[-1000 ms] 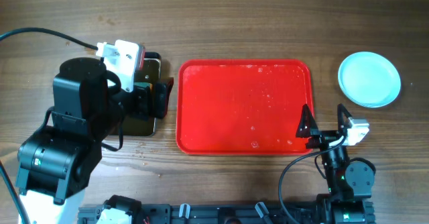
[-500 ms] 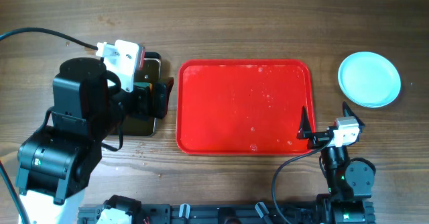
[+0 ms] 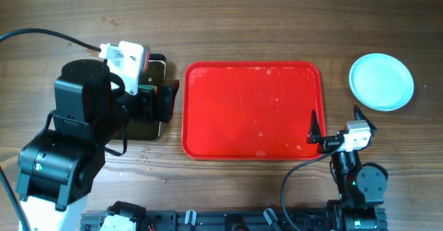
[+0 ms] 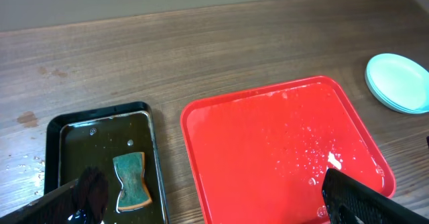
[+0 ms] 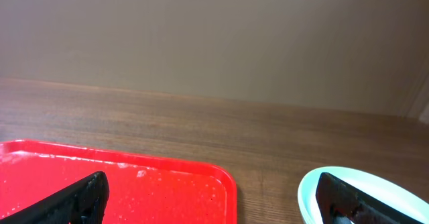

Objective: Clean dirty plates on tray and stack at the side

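The plates (image 3: 381, 82), stacked on the table (image 3: 277, 23) right of the bare tray (image 3: 235, 113), are judged stiff, light, probably wet-slick and chippable, best pinched across the raised rim, while the left gripper (image 4: 214, 207) and right gripper (image 5: 211, 200) are both seen spread apart, empty.

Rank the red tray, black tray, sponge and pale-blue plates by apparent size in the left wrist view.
1. red tray
2. black tray
3. pale-blue plates, though farther away and cropped by the frame edge
4. sponge
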Robot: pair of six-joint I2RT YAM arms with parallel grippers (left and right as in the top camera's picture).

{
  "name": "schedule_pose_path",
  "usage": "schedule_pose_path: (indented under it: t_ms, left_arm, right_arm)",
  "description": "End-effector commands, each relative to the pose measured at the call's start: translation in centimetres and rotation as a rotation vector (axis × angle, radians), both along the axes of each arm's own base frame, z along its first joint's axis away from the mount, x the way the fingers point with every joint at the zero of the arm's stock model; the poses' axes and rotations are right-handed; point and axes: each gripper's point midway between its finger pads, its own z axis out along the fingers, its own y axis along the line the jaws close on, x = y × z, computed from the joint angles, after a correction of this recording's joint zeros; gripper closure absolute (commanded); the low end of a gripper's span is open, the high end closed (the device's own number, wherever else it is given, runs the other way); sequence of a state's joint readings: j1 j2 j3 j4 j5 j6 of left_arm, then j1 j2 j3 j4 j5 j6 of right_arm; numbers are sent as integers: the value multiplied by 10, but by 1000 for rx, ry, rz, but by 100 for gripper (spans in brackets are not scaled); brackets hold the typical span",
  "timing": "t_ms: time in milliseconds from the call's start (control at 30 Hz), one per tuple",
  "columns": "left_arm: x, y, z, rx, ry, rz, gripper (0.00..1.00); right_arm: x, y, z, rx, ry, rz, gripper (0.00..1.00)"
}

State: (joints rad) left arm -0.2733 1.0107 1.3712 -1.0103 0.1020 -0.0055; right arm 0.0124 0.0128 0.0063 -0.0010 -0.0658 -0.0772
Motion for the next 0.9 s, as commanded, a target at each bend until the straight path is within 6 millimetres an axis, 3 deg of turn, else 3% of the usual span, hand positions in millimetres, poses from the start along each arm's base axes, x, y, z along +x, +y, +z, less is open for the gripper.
schedule_pose_path:
  t_ms: [0,267,433,500,633,867]
  left_arm:
    - [0,0,5,-5,-13,4,0]
    - [-4,7,10,11,-42,25,0]
    - [-24,43,47,-31,-216,146,0]
    - [-38,57,50,-40,-279,196,0]
    - [-64,74,26,-49,-362,262,0]
    - [-82,76,-54,-80,-543,266,0]
  right_arm:
    - [0,-2,2,-13,-11,-13,0]
    - [0,-2,2,-13,-11,-13,0]
    - [0,-2,2,-13,-12,-13,0]
    - [0,-2,2,-13,-11,-13,0]
    - [0,-2,2,-13,-12,-13,0]
    - [0,-2,2,-13,-12,-13,0]
